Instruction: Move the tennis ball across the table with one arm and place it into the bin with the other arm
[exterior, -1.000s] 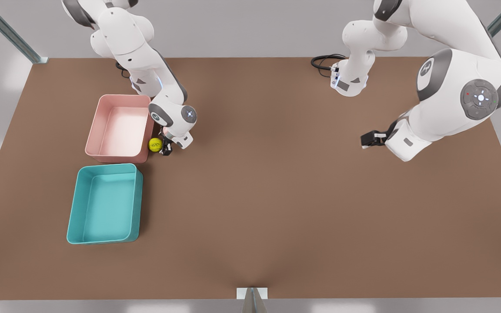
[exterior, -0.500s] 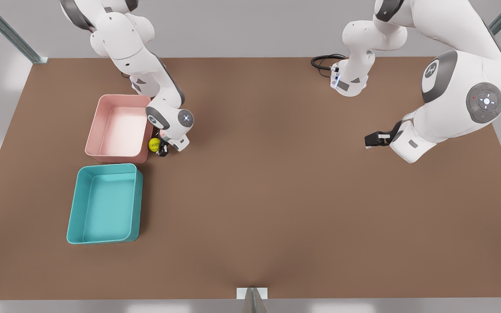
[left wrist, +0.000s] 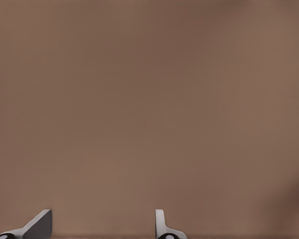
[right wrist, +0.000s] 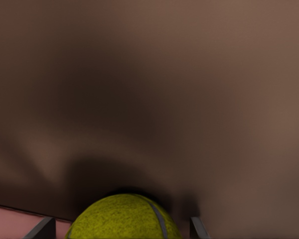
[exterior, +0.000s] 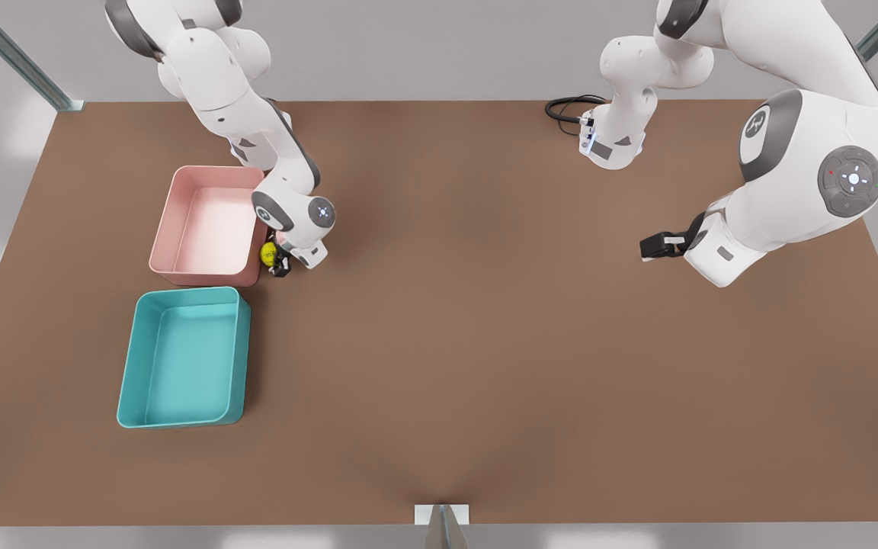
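My right gripper has come lower; its fingers straddle the tennis ball, spread, not yet closed. The ball rests on the worktop beside the pink tray. Light, fuzzy, springy: grip its middle. My left gripper waits open, well apart.

My two arms are glossy white shells with grey bands at the joints, each carrying a round grey end cap lit by a small white light (the bigger cap also shows a red and a green dot). A black cable coils on the table beside my white base. My right gripper is small and black; my left gripper is black with a pale patch, its fingers grey and wedge-shaped.
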Tool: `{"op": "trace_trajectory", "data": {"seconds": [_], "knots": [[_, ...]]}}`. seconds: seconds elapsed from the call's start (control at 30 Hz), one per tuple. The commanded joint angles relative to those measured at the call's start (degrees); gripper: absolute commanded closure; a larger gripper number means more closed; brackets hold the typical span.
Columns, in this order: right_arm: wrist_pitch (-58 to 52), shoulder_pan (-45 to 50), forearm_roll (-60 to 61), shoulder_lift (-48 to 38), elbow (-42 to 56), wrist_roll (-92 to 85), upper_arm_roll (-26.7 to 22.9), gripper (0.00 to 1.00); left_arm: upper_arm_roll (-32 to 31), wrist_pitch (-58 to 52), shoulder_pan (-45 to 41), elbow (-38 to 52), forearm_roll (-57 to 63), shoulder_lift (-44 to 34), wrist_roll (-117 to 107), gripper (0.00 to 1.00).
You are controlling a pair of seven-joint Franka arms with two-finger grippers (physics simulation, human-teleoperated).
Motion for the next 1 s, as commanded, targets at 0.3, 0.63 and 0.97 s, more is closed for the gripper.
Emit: {"op": "trace_trajectory", "data": {"seconds": [0.3, 0.63, 0.97], "knots": [[-1.82, 0.19, -0.32, -0.60, 2.58, -0.19, 0.35, 0.40, -0.02, 0.00, 0.39, 0.09, 0.05, -0.07, -0.20, 0.00], [-14.04, -3.14, 11.54, -4.90, 12.34, -2.74, 6.41, 0.40, -0.02, 0.00, 0.66, 0.01, 0.05, 0.02, -0.11, 0.00], [-14.13, -18.44, 19.10, -1.39, 30.52, -24.70, -4.92, 0.39, -0.02, 0.00, 0.83, 0.01, 0.22, -0.07, -0.11, 0.00]]}}
